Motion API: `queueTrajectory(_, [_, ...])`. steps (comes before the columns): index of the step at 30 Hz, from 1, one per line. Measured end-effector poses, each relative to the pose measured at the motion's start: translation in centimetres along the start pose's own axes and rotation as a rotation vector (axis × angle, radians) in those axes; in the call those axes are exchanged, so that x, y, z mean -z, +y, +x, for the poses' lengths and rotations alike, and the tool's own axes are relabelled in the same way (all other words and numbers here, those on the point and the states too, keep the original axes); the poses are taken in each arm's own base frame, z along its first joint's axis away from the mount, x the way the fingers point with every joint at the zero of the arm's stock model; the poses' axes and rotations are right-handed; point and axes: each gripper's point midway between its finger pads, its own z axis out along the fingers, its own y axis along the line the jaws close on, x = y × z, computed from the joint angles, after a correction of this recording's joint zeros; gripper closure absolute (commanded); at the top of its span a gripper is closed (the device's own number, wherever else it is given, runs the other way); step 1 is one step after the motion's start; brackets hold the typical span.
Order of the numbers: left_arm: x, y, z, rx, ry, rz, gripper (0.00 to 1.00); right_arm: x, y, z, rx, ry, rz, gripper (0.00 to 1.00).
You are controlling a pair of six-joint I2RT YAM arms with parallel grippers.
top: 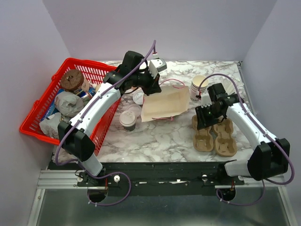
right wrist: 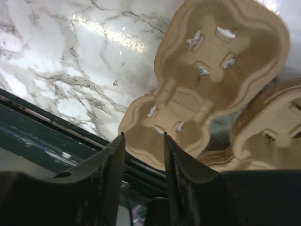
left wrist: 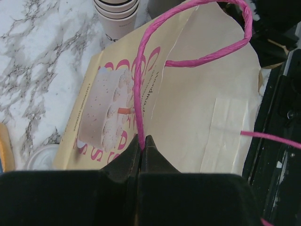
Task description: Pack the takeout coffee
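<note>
The left end effector (left wrist: 142,141) pinches the pink handle (left wrist: 139,84) of the paper bag (left wrist: 202,117). The right end effector (right wrist: 143,139) hangs half open over a cup tray (right wrist: 221,61).

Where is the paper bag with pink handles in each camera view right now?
Top external: the paper bag lies mid-table.
Left wrist: it fills the frame, its pink handle pinched in the left gripper.
Right wrist: not in it.
Shared landmark: the stack of cream cups beside the bag, in both.
</note>
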Motion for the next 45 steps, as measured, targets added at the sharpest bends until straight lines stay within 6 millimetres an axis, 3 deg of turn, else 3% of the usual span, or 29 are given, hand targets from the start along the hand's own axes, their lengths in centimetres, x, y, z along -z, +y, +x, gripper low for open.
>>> queueTrajectory(3, [0.0,-0.2,0.0,0.014,-0.003,0.01,1.0,-1.0,-0.5,0.2,-0.084,0.048,0.008,0.4])
queueTrajectory(16, [0.7,0.1,-0.4,0.074,-0.029,0.038,1.0,-3.8,-2.6,1.5,-0.235,0.191,0.093,0.49])
queueTrajectory(25, [1.6,0.0,-0.7,0.093,-0.062,0.039,1.0,-4.6,-3.8,2.2,-0.265,0.239,0.144,0.48])
queueTrajectory(31, [1.7,-0.2,-0.8,0.1,-0.068,0.047,1.0,-5.1,-3.9,2.6,-0.273,0.266,0.143,0.43])
queueTrajectory(45, [1.8,-0.1,-1.1,0.104,-0.079,0.051,1.0,-5.7,-4.0,2.9,-0.274,0.267,0.14,0.43])
